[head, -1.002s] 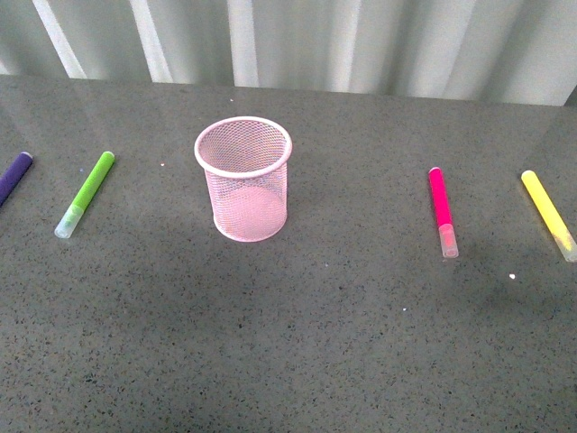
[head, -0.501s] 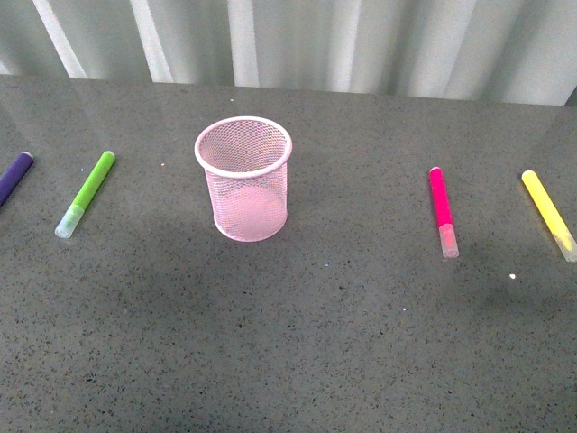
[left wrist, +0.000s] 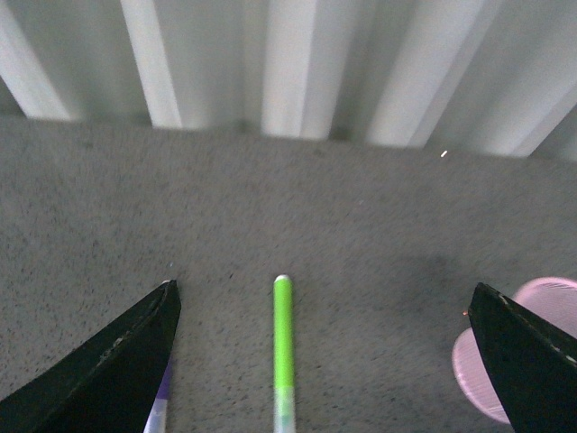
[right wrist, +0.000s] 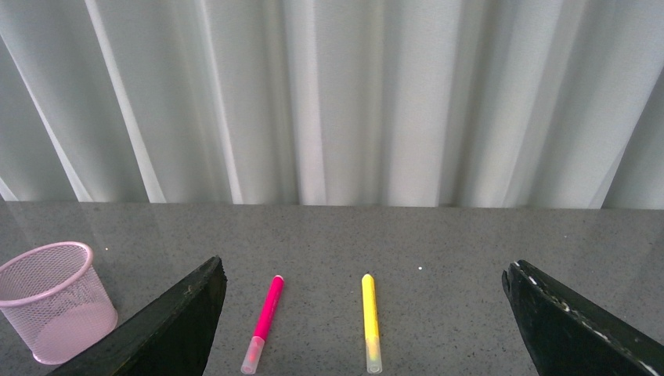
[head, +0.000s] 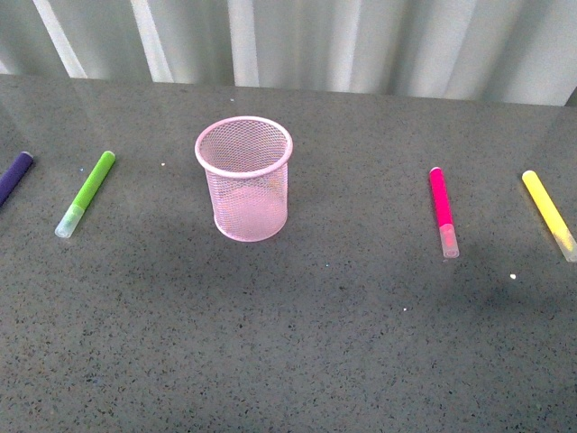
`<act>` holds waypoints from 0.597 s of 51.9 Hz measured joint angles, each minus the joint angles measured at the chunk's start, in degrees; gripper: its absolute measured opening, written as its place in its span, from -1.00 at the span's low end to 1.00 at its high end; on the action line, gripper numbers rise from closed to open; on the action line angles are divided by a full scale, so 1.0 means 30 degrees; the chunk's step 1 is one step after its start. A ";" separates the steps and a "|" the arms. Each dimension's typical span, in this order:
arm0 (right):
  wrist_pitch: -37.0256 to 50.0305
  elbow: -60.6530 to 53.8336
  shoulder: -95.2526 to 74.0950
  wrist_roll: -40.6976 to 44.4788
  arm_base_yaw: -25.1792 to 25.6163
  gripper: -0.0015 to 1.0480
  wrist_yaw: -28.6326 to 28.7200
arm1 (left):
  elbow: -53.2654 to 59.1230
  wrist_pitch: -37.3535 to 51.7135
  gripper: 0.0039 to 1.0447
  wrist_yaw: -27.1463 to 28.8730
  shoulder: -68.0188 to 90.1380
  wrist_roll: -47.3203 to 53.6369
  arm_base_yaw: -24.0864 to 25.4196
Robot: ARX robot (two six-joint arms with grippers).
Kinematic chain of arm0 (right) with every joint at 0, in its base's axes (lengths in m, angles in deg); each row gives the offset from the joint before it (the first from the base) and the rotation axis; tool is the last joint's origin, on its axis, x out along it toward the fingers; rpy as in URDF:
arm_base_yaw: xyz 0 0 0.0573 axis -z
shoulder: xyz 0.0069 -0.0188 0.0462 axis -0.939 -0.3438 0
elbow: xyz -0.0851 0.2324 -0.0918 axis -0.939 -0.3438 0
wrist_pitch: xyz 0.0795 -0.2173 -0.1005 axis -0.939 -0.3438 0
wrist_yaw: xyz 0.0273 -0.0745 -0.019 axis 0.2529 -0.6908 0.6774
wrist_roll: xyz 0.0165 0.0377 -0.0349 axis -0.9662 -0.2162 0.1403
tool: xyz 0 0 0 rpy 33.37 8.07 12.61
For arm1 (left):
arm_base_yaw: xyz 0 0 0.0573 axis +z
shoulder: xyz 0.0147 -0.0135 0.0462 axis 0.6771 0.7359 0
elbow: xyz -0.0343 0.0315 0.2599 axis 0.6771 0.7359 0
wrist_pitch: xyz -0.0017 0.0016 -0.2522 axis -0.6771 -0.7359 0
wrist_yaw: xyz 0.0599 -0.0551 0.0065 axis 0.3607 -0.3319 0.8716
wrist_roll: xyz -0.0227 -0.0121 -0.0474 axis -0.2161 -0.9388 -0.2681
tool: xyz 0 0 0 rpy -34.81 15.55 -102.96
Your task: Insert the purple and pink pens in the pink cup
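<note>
Plainly nothing's done — pale pink wire-mesh cup empty, dark purple marker and magenta marker lying outside, left gripper and right gripper open-jawed.

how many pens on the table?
4: purple pen at the far left, cut by the frame edge; green pen left of the pink cup; pink pen right of it; yellow pen far right.

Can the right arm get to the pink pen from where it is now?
Probably yes. The pink pen lies flat on the table, apart from the yellow marker and the pink cup, and the right gripper is open with nothing between it and the pen.
</note>
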 joint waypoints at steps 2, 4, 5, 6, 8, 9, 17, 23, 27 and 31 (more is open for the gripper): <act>0.0000 0.0000 0.0000 0.0000 0.0000 0.86 0.0000 | -0.1290 -0.0823 0.87 -0.0073 0.1457 0.0474 0.0204; 0.0000 0.0000 0.0000 0.0000 0.0000 0.86 0.0000 | -0.2484 -0.1574 0.87 -0.0240 0.2812 0.0991 0.0408; 0.0000 0.0000 0.0000 0.0000 0.0000 0.86 0.0000 | -0.3031 -0.1872 0.87 -0.0226 0.3439 0.1319 0.0495; 0.0000 0.0000 0.0000 0.0000 0.0000 0.86 0.0000 | -0.3483 -0.1923 0.87 -0.0080 0.4022 0.1508 0.0568; 0.0000 0.0000 0.0000 0.0000 0.0000 0.86 0.0000 | -0.4466 -0.1763 0.87 0.0160 0.5384 0.2259 0.0729; 0.0000 0.0000 0.0000 0.0000 0.0000 0.86 0.0000 | -0.4830 -0.1763 0.87 0.0175 0.5872 0.2455 0.0801; 0.0000 0.0000 0.0000 0.0000 0.0000 0.86 0.0000 | -0.6419 -0.1450 0.87 0.0838 0.8925 0.4328 0.1304; 0.0000 0.0000 0.0000 0.0000 0.0000 0.86 0.0000 | -0.7067 -0.1166 0.87 0.1581 1.0673 0.5450 0.1719; 0.0000 0.0000 0.0000 0.0000 0.0000 0.86 0.0000 | -0.7512 -0.1107 0.87 0.1705 1.1591 0.5785 0.2004; 0.0000 0.0000 0.0000 0.0000 0.0000 0.86 0.0000 | -0.7839 -0.1078 0.87 0.1479 1.2196 0.6033 0.2208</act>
